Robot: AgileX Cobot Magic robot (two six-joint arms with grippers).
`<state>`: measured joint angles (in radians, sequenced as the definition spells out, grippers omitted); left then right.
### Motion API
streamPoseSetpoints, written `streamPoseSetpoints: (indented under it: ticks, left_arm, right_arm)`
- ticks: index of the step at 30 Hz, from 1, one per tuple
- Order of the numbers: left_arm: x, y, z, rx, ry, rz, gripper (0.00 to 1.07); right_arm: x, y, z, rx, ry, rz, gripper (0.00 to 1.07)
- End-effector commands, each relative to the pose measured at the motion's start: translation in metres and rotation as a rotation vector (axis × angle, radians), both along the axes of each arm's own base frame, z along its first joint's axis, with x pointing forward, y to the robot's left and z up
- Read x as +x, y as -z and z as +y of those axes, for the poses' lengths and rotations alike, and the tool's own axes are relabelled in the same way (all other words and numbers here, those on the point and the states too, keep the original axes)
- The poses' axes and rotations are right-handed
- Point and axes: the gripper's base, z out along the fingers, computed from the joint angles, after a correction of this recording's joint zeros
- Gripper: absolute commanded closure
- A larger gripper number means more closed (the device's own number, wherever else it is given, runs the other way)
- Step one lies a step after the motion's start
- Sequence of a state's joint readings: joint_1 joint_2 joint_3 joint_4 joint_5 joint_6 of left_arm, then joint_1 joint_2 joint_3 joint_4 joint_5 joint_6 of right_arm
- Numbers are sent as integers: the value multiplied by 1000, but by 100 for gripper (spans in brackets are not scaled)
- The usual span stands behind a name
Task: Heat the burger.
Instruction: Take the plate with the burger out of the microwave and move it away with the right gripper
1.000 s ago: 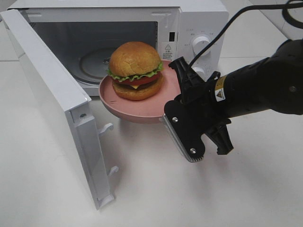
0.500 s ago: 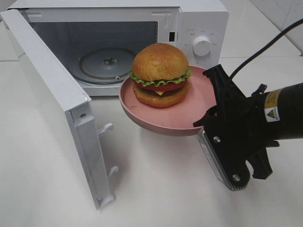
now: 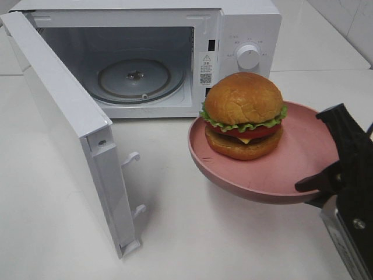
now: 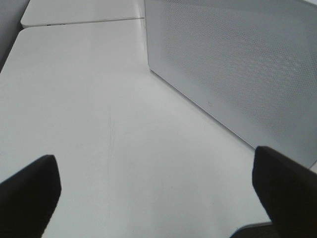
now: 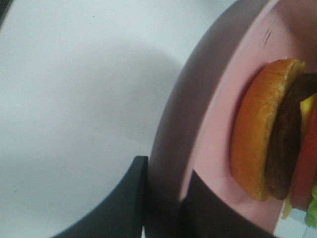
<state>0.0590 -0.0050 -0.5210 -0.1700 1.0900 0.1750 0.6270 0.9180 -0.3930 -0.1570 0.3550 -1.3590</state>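
While it sat on the pink plate (image 3: 291, 175), the burger (image 3: 243, 115) was outside the microwave (image 3: 233, 35), in front of its control panel and held above the counter (image 3: 175, 233). Its bun was upright, with lettuce, a red layer and a dark patty showing at the side, and it rested toward the plate's far-left part. The right gripper (image 3: 341, 175) was closed on the plate's near-right rim, one finger (image 5: 124, 198) under the rim and the other on the inner face, as the right wrist view showed. The plate tilted a little and cast a shadow on the counter below.

Behind and to the left, the microwave stood with its door (image 3: 70, 128) swung wide open, the glass turntable (image 3: 134, 79) bare inside. A dial (image 3: 249, 57) sat on the panel.

The left gripper (image 4: 158, 193) stood wide open and held nothing, low over the counter beside the microwave's open door.
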Motion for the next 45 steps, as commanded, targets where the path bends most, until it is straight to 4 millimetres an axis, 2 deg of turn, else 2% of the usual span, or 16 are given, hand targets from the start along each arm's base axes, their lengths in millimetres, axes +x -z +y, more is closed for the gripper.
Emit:
streamPoseSetpoints:
  ticks: [1,7,14,27,45]
  left_arm:
    - [-2,0,0,0,-2,-28,9]
    - [-2,0,0,0,-2,-28,9]
    - [-2,0,0,0,-2,-28,9]
    - [-2,0,0,0,-2,-28,9]
    - [-2,0,0,0,-2,-28,9]
  right_arm:
    - [-6,-12,-5,68,15,-76,107]
    - [-22,-18,-19,59,41,-67,107]
    - [-30,-24,-29,76,105,-84,107]
    - [-22,-29,-44,46,298,-180,107]
    - [-21,-29,-65,13,588,-188,107]
